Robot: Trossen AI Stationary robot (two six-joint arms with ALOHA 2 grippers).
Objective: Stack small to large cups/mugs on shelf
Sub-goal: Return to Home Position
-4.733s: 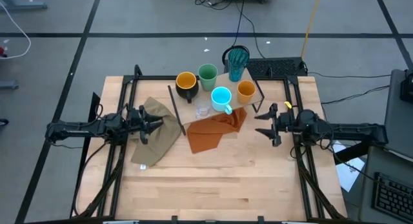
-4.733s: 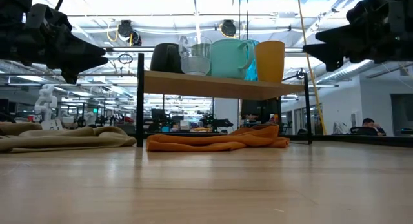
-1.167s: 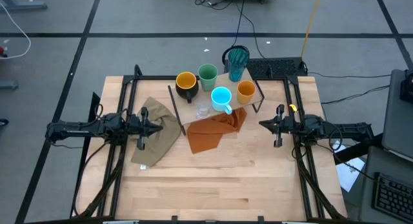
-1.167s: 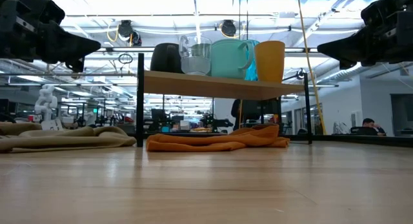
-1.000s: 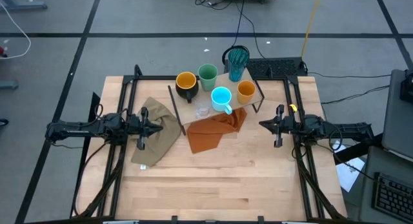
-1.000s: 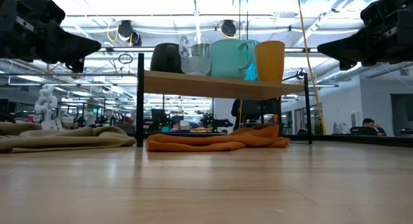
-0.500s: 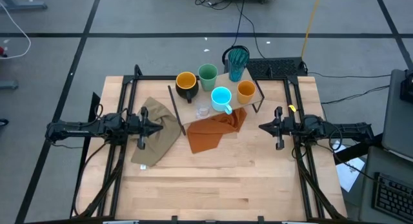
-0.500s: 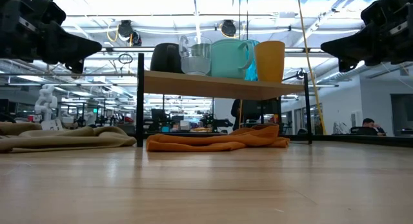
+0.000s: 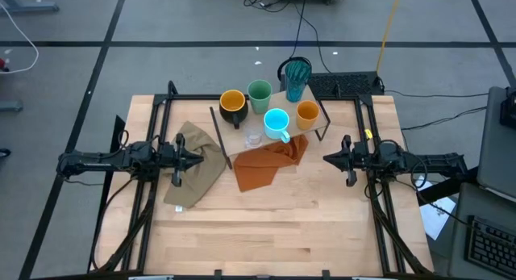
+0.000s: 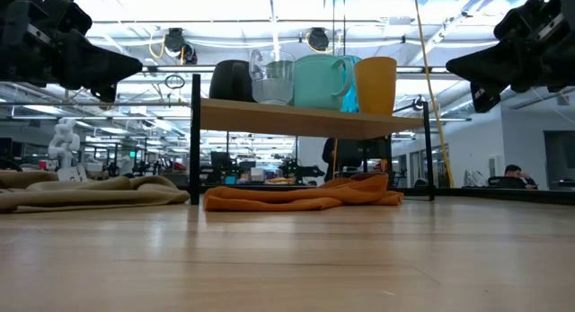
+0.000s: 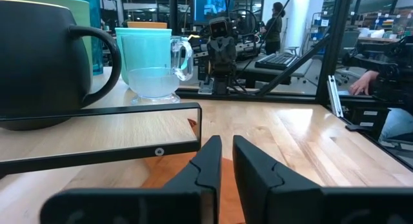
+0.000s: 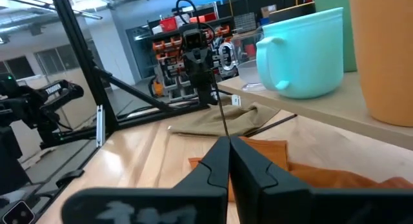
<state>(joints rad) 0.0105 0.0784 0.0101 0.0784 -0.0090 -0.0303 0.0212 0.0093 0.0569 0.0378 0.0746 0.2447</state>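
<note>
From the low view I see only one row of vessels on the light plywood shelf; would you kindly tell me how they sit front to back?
Observer: Roughly two rows on the light plywood shelf. Farthest from you stand the black mug with yellow-orange inside, the green cup and the tall teal ribbed tumbler.
Operator: And nearer me?
Observer: The tiny clear glass, the bright blue handled mug and the orange cup.
Operator: Does the right arm hold anything?
Observer: No; the right gripper is shut and empty.
</note>
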